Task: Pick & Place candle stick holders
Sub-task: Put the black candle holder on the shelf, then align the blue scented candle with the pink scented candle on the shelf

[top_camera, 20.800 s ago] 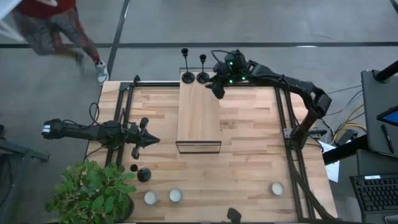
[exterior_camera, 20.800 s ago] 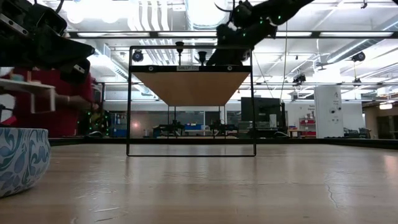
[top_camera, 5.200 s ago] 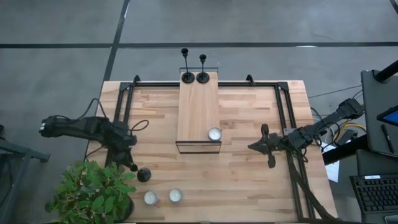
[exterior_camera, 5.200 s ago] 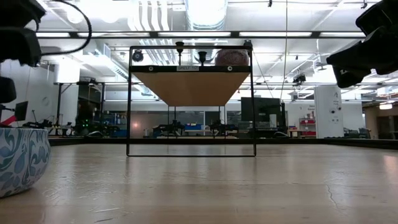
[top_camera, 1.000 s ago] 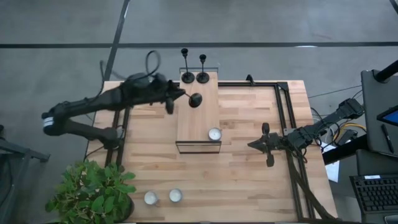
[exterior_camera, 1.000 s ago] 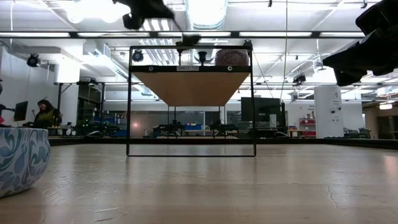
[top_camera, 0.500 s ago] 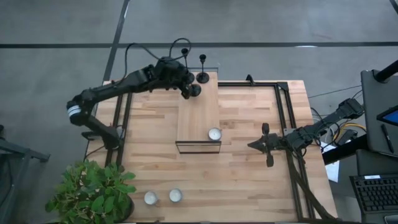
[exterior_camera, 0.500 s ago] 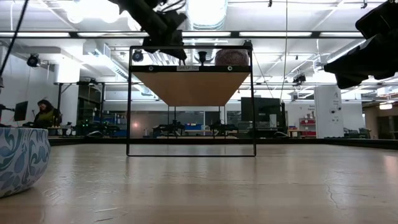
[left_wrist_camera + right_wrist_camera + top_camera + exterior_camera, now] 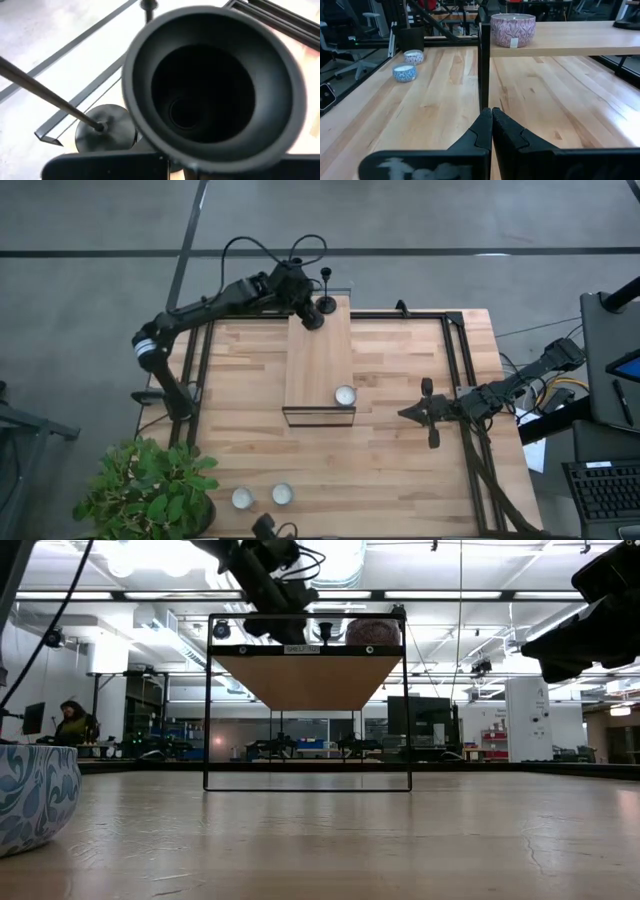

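Note:
Two black candle stick holders stand on their round bases at the far end of the raised wooden shelf (image 9: 318,355). One (image 9: 325,304) shows clear; the other (image 9: 105,132) is mostly under my left arm in the high view. My left gripper (image 9: 300,302) is over that far end, shut on the third holder (image 9: 313,320). That holder's hollow candle cup (image 9: 215,85) fills much of the left wrist view. My right gripper (image 9: 428,416) is shut and empty, low at the table's right side. My left gripper holds the third candle stick holder, coming from the table's left at the shelf's far end. The holder's open candle cup faces the wrist camera and hides the fingers. Which part they hold, and whether the holder touches the shelf, I cannot tell.
A patterned candle jar (image 9: 345,395) stands at the shelf's near end. Two tealights (image 9: 242,498) (image 9: 282,494) lie near the table's near edge, beside a potted plant (image 9: 150,485). A black metal frame (image 9: 455,370) runs along the table's sides.
My left gripper has carried the third holder toward the table's far edge, from the shelf's left side to its far end beside the two standing holders. The arm has swung and turned as it went. My right arm has moved from the shelf's far end to low at the table's right side.

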